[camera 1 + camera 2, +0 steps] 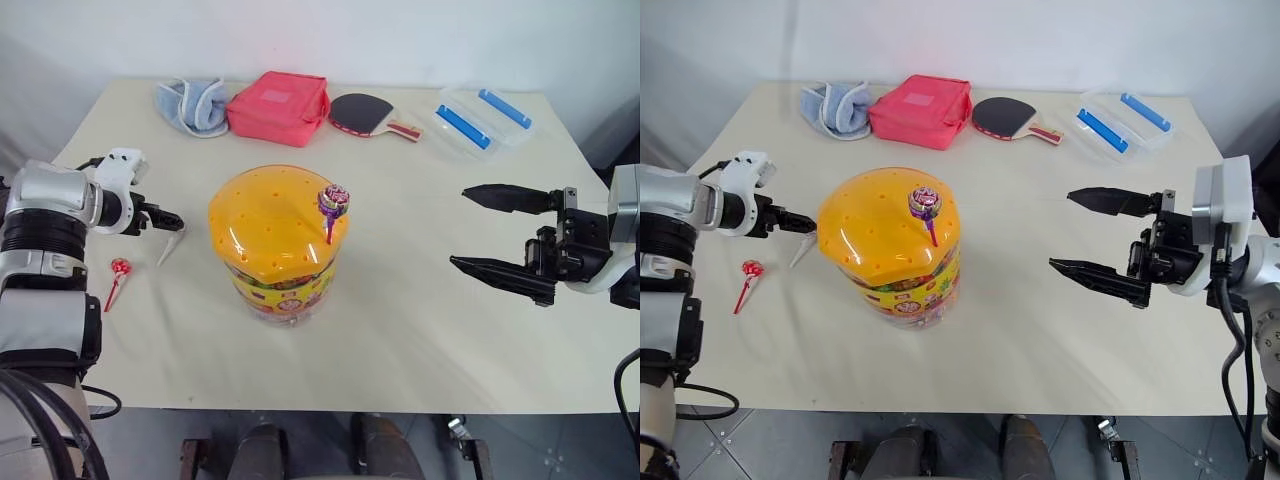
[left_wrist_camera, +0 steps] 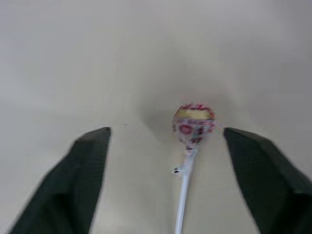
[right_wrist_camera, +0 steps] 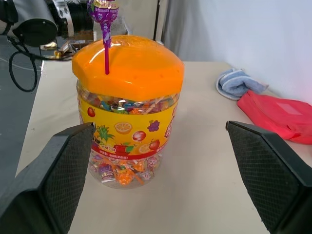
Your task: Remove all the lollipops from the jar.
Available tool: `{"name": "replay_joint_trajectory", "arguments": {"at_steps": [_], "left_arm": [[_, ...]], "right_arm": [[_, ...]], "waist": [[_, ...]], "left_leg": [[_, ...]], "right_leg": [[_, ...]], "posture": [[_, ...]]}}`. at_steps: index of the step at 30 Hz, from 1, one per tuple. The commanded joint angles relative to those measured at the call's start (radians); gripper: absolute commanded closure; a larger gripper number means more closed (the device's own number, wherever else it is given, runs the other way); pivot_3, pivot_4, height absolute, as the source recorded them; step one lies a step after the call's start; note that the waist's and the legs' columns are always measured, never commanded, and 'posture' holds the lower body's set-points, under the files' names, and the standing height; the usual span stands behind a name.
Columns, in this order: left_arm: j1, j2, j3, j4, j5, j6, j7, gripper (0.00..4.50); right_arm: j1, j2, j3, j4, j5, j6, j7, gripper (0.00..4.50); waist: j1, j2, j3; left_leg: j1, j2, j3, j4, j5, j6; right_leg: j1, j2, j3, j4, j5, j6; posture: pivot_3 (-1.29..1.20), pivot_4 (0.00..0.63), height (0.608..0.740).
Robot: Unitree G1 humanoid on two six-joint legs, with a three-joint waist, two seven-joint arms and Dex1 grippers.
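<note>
One lollipop (image 1: 333, 203) was left in the jar (image 1: 277, 245) — a purple-wrapped one, its stick planted upright in a hole of the orange domed lid, on the side of the dome toward the robot's right. The right tool (image 1: 490, 232) hung level and well apart from the jar on that same side, its two black fingers spread wide with nothing between them, aimed across the bench (image 1: 400, 330) at the jar. So the stick stood crosswise to the tool's line of approach, and the right arm looked to me the better placed of the two to take it, though it would have to rise to reach the head.

The left tool (image 2: 165, 170) was released as well, jaws wide over a white-stick lollipop (image 1: 170, 245) lying loose on the bench just under it. A red-stick one (image 1: 117, 279) lay a little nearer the robot, on the same side.

The white stick ran out of the wrist view at its lower end, and from above that candy's head was hard to make out behind the fingers. Whether the purple stick sat loose or tight in its hole I could not tell.
</note>
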Motion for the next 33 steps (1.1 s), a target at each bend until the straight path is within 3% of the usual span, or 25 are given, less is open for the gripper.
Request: {"name": "replay_joint_trajectory", "arguments": {"at_steps": [1,6,9,13,16,21,33], "left_arm": [[-0.006,0.075,-0.008,-0.156,0.007,0.024,-0.072,0.03],[0.028,0.225,0.077,-0.321,-0.067,-0.082,-0.237,0.03],[0.125,0.260,0.224,-0.397,-0.187,-0.184,-0.343,0.03],[0.257,0.221,0.484,-0.428,-0.398,-0.343,-0.510,0.03],[0.333,0.191,0.577,-0.432,-0.521,-0.421,-0.682,0.03],[0.453,0.187,0.605,-0.448,-0.614,-0.496,-0.821,0.03],[0.670,0.232,0.556,-0.585,-0.912,-0.618,-0.824,0.03]], "right_arm": [[0.002,-0.027,-0.046,-0.026,0.004,-0.005,-0.001,0.00],[0.009,-0.089,-0.064,-0.019,0.025,0.055,-0.002,0.00],[0.008,-0.129,-0.075,-0.031,0.099,0.148,-0.019,0.00],[-0.017,-0.151,-0.054,-0.104,0.192,0.244,-0.081,0.00],[-0.075,-0.118,0.006,-0.175,0.238,0.264,-0.152,0.00],[-0.222,0.000,0.154,-0.213,0.240,0.262,-0.281,0.00],[-0.363,0.172,0.368,-0.110,0.050,0.169,-0.179,0.00]], "waist": [[0.000,0.000,0.000],[-0.005,0.000,0.000],[-0.001,0.000,0.001],[0.000,0.000,0.001],[-0.001,0.000,0.001],[-0.010,0.000,0.001],[-0.005,0.000,0.001]], "left_leg": [[0.000,0.000,0.000,0.000,0.000,0.000],[0.000,0.001,0.000,0.000,0.000,0.000],[0.000,0.001,0.001,0.000,0.000,0.000],[0.000,0.002,0.000,0.001,0.000,0.000],[0.000,0.002,0.001,0.001,0.000,0.000],[0.000,0.002,0.001,0.001,0.000,0.000],[-0.001,0.002,0.001,0.001,-0.002,0.001]], "right_leg": [[0.000,0.000,0.000,0.000,0.000,0.000],[-0.001,0.000,0.000,0.000,0.000,0.000],[-0.001,-0.001,0.000,0.000,0.000,0.000],[-0.001,-0.001,0.000,0.001,0.000,-0.001],[-0.001,-0.001,-0.001,0.001,0.000,-0.001],[-0.001,-0.001,0.000,0.001,0.000,-0.001],[-0.001,-0.002,-0.001,0.001,0.000,-0.001]], "posture": [[0.00,0.150,0.740],[0.00,0.150,0.740],[0.00,0.150,0.740],[0.00,0.150,0.740],[0.00,0.150,0.740],[0.00,0.150,0.740],[0.00,0.150,0.740]]}}
